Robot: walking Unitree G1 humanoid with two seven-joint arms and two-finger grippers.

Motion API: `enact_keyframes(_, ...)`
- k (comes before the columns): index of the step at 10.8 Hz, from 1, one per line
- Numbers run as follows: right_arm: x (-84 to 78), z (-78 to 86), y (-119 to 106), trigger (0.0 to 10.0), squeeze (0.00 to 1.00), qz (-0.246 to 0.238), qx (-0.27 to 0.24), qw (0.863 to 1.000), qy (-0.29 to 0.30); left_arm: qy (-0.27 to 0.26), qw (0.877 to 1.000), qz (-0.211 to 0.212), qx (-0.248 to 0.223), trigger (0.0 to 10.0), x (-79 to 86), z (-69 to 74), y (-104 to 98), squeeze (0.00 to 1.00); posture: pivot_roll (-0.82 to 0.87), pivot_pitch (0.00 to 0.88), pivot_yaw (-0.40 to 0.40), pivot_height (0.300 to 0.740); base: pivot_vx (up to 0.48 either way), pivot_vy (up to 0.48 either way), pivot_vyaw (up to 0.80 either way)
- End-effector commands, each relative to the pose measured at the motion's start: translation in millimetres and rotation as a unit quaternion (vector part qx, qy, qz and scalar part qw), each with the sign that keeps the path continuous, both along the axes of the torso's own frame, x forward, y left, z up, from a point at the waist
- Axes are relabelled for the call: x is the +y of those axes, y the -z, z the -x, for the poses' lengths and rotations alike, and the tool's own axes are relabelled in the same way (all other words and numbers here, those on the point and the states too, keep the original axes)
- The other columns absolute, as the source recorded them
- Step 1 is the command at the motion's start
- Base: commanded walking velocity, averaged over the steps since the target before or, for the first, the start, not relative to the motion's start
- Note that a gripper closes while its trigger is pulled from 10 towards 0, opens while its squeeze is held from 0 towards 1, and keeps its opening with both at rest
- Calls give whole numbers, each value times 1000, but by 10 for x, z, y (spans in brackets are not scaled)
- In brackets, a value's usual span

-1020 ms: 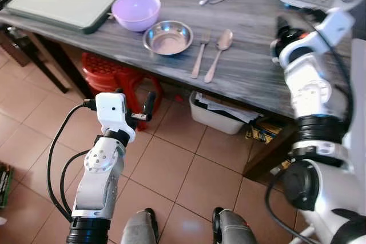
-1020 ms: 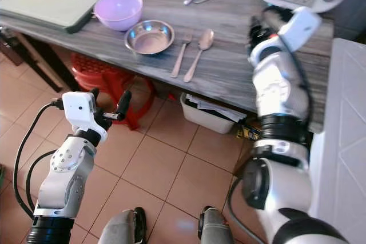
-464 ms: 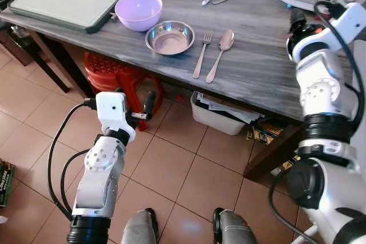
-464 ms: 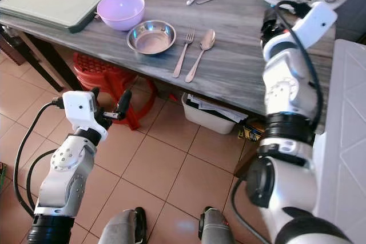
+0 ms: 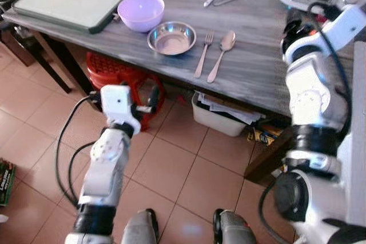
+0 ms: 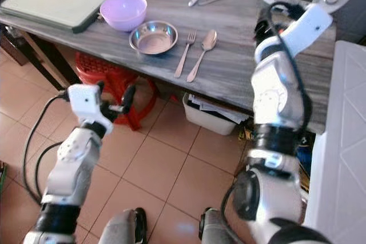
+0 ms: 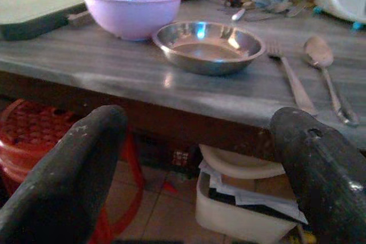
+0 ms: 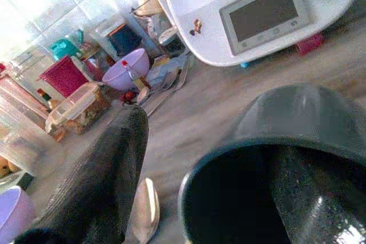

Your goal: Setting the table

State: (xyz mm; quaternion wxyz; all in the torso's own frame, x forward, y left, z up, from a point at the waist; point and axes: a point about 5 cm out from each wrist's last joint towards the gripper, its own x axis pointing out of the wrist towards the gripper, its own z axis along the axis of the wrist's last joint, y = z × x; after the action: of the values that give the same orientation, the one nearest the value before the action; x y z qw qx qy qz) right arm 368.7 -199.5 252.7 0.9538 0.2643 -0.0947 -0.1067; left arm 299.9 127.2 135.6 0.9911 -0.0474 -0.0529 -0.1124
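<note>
A dark cup (image 8: 274, 175) sits gripped in the right claw (image 5: 294, 27) above the grey bench (image 5: 257, 67), right of the spoon (image 5: 222, 52), fork (image 5: 202, 54), steel bowl (image 5: 171, 37) and lilac bowl (image 5: 140, 11), while the left claw (image 5: 146, 100) hangs open and empty in front of the bench edge.

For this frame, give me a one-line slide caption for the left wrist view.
Open left tool in front of table edge, facing purple bowl, steel bowl, fork and spoon.
</note>
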Motion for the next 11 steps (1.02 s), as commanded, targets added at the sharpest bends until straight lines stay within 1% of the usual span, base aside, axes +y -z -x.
enact_keyframes(1, 40, 56, -84, 10000, 0, -1, -14, 1000, 0, -3, 1000, -1, 1, 10000, 9, -17, 23, 0, -59, 84, 64, 740, 0, 0, 0)
enact_keyframes(2, 64, 91, -80, 10000, 0, -6, -11, 1000, 0, 1, 1000, 1, -2, 10000, -13, -38, 18, 0, -66, 72, 64, 740, 0, 0, 0)
enact_keyframes(4, 127, 232, -6, 10000, 0, -48, 10, 999, 0, 9, 1000, 3, -7, 10000, -48, -90, 14, 0, -80, 54, 71, 740, 0, 0, 0)
enact_keyframes(6, 188, 327, 78, 10000, 0, -76, 31, 997, -10, 15, 1000, 2, -8, 10000, -64, -101, 25, 0, -88, 53, 78, 740, 0, 0, 0)
enact_keyframes(7, 242, 397, 157, 10000, 0, -90, 47, 995, -21, 17, 1000, 3, -8, 10000, -70, -103, 37, 0, -92, 55, 78, 740, 0, 0, 0)
enact_keyframes(8, 255, 438, 230, 10000, 0, -105, 64, 992, -23, 18, 1000, 4, -8, 10000, -78, -104, 42, 0, -92, 56, 78, 740, 0, 0, 0)
enact_keyframes(10, 247, 455, 293, 10000, 0, -142, 79, 987, -22, 18, 1000, 3, -7, 10000, -70, -87, 52, 0, -88, 64, 80, 740, 0, 0, 0)
enact_keyframes(11, 222, 443, 284, 10000, 0, -163, 77, 983, -19, 19, 1000, 1, -7, 10000, -58, -84, 57, 0, -85, 68, 84, 740, 0, 0, 0)
